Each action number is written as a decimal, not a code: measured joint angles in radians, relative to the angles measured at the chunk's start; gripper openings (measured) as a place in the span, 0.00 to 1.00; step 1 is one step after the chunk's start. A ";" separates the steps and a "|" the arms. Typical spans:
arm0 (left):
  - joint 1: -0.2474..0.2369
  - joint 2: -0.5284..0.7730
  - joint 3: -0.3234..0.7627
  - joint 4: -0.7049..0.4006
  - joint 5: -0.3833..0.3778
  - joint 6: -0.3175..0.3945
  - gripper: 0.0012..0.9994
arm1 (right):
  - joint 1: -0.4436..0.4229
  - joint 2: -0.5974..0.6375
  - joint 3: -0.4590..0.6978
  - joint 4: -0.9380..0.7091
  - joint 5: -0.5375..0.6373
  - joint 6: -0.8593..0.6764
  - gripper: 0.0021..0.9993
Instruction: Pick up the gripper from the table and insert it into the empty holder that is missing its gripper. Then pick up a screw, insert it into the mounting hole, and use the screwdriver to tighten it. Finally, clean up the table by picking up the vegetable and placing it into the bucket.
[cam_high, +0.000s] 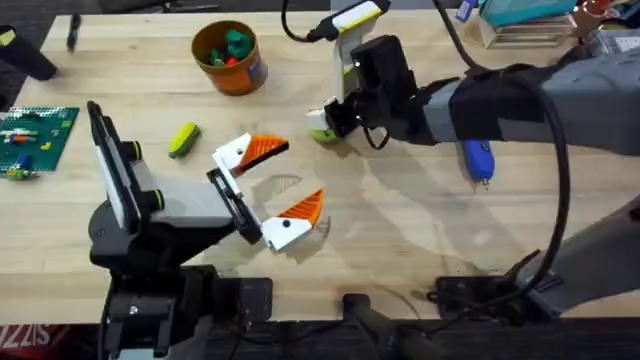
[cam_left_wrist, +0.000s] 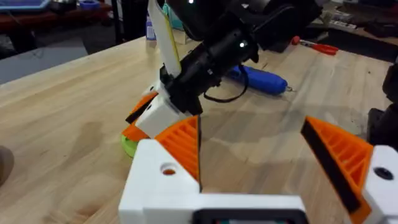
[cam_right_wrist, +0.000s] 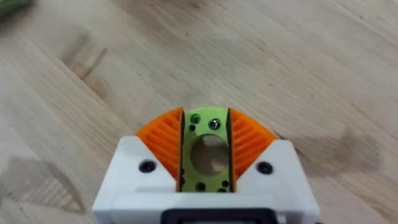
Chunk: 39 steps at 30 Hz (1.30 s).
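My right gripper (cam_high: 322, 125) reaches to the table's middle and is shut on a lime-green disc with holes (cam_right_wrist: 194, 119), low at the table surface. A small shiny screw head (cam_right_wrist: 214, 125) sits in one of the disc's holes. My left gripper (cam_high: 290, 178) stands open nearby, and both its white finger blocks carry orange ribbed pads (cam_left_wrist: 185, 146). One block's face has a round mounting hole (cam_left_wrist: 168, 169). The gripper piece is seated in my left gripper's holder. The blue screwdriver (cam_high: 478, 160) lies right of centre. The yellow-green vegetable (cam_high: 183, 139) lies left of centre. The orange bucket (cam_high: 228, 57) stands at the back.
Green and red toys lie inside the bucket. A green brick plate (cam_high: 35, 140) lies at the left edge. Boxes and cables (cam_high: 520, 25) crowd the back right. A red-handled tool (cam_left_wrist: 317, 46) lies beyond the screwdriver. Bare wood stretches along the front right.
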 joint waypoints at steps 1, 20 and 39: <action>0.000 0.000 0.000 0.000 0.000 0.000 0.99 | 0.000 0.000 0.000 0.000 0.000 0.000 0.35; 0.000 0.000 0.000 0.000 0.000 0.000 0.99 | -0.001 0.000 0.000 0.001 0.012 -0.003 0.01; 0.000 0.000 0.000 0.000 0.000 0.000 0.99 | 0.000 -0.039 0.000 0.003 0.015 -0.003 0.00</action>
